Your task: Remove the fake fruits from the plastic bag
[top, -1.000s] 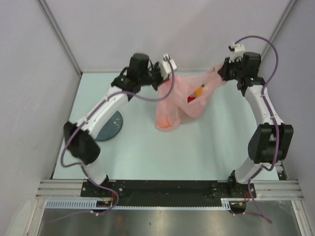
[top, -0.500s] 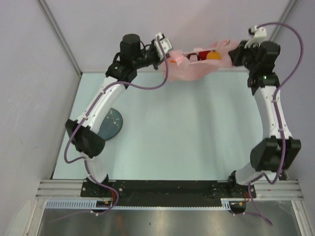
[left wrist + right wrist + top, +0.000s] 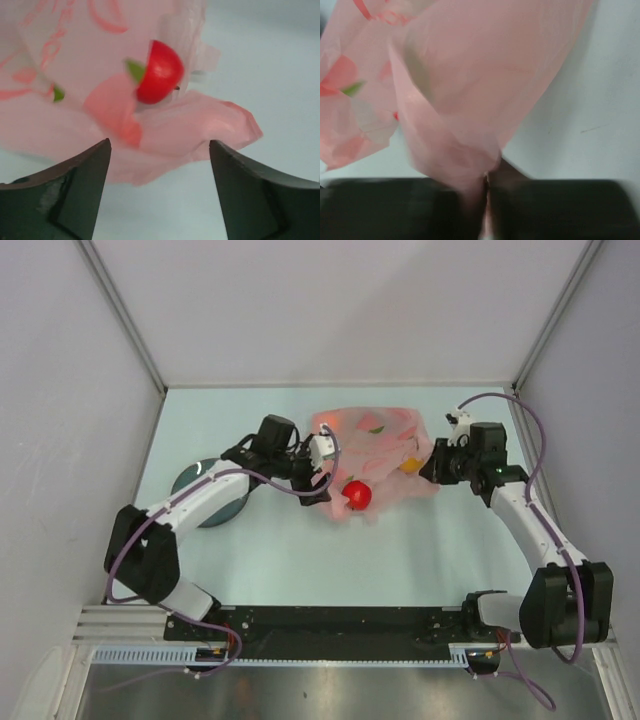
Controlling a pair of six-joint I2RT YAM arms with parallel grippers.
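Note:
The pink plastic bag point(image 3: 372, 434) lies crumpled on the table between my two grippers. A red apple point(image 3: 358, 494) sits at its near edge, partly out of the film, and an orange fruit point(image 3: 410, 464) shows through it on the right. In the left wrist view the apple point(image 3: 159, 72) rests among folds of the bag point(image 3: 200, 130), just beyond my left gripper point(image 3: 160, 165), which is open and holds nothing. My left gripper point(image 3: 323, 480) is at the bag's left edge. My right gripper point(image 3: 486, 200) has its jaws nearly together, pinching a fold of the bag point(image 3: 470, 75) at its right edge point(image 3: 430, 468).
A dark round plate point(image 3: 186, 480) lies on the left, partly under my left arm. White walls close the table at the back and on both sides. Both arm bases stand at the near edge.
Both arms have come down from high at the back and brought the bag onto the table. My left gripper has opened and let go of the bag. The red apple now shows at its near edge.

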